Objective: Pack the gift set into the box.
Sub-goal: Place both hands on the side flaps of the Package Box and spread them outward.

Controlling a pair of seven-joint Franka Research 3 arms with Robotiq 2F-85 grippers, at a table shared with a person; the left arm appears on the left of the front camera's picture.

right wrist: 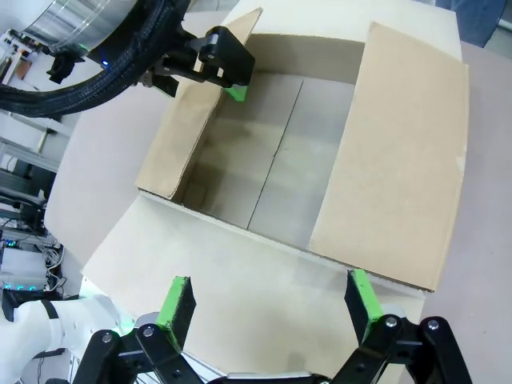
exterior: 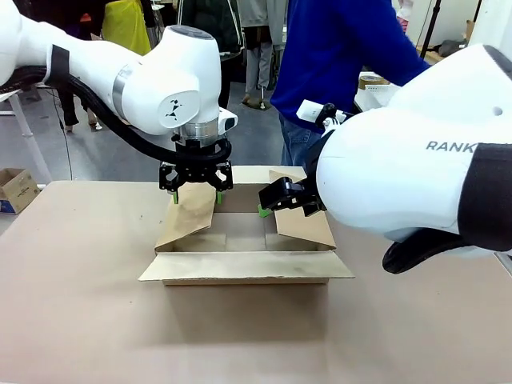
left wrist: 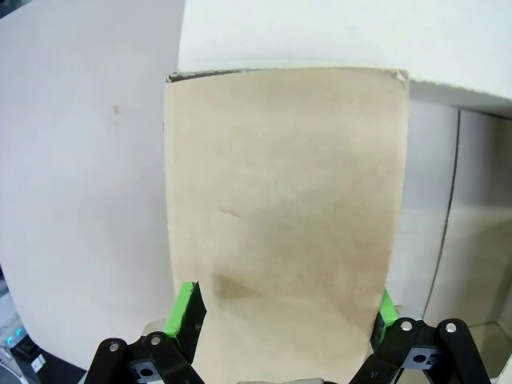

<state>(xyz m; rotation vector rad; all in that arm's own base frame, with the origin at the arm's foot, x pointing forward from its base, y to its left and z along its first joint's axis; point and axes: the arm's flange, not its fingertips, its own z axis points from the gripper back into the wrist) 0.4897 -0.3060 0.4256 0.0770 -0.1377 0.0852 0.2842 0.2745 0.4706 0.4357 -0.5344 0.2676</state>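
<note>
Front view: the box (exterior: 244,240) sits mid-table, flaps open, its near flap (exterior: 244,268) spread flat toward the robot. The table (exterior: 80,320) is covered in brown board. The left gripper (exterior: 196,194) hangs over the top edge of the left flap (exterior: 188,216), which stands tilted up; its green pads sit at either end of that edge, jaws wide apart. The right gripper (exterior: 270,204) reaches in from the right, just above the right flap (exterior: 308,228), one green pad showing at its tip. A person (exterior: 336,64) in a blue top stands at the far side. A small carton (exterior: 16,188) sits on the floor far left. Left wrist view: the left flap (left wrist: 288,216) runs straight up between the spread fingers (left wrist: 184,308); the pads flank its side edges, contact uncertain. Right wrist view: the right gripper (right wrist: 270,304) is spread wide, gripping nothing, hovering above the near flap (right wrist: 240,280). Beyond it the box (right wrist: 272,168) shows its bare cardboard floor, the right flap (right wrist: 400,152) angled up on one side, and the left gripper (right wrist: 228,68) at the left flap (right wrist: 192,128) on the other.
</note>
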